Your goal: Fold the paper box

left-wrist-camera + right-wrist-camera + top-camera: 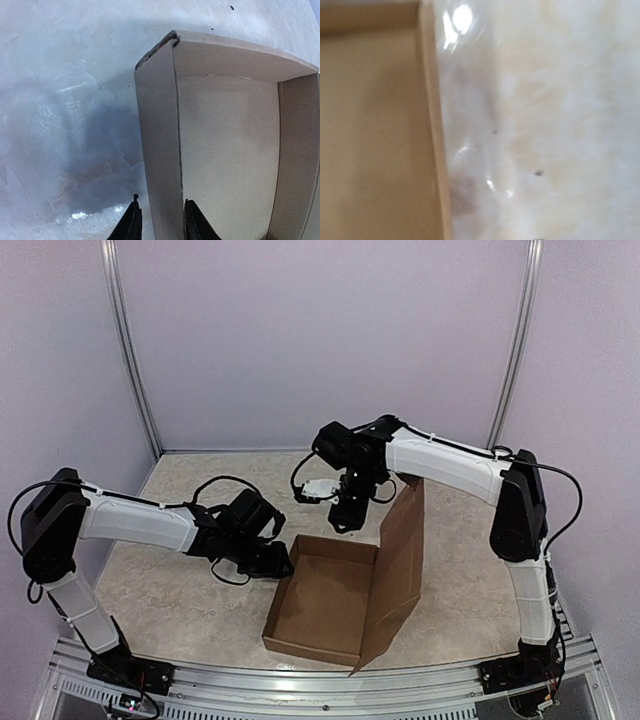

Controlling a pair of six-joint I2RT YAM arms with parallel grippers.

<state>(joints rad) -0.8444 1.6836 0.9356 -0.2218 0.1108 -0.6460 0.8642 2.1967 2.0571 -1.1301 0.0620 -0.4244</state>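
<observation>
Sitting at the front edge of the desk (170, 605), about midway across, the box (330, 595) is partly folded. It forms a shallow open tray with walls up on its left, near and far sides. The lid (400, 550) stands roughly upright along the tray's right side, leaning slightly.

The left claw (280, 560) is at the tray's left wall, low, nearer its far end. In the left wrist view the claw (161, 200) straddles that wall (160, 150). One of the fingers (131, 225) is on the outside over the desk (60, 75) and the other is inside the tray. Both sit very close to the cardboard, but whether they actually clamp it I can't tell.

The right claw (345, 518) is over the tray's far wall, just left of the lid, pointing down. It's a dark blob from the top camera, so whether it is spread or closed I can't tell. The right wrist view is blurred. It shows the box (375, 125) floor and one wall edge on the left and bare desk (545, 125) on the right, with no fingers visible.
</observation>
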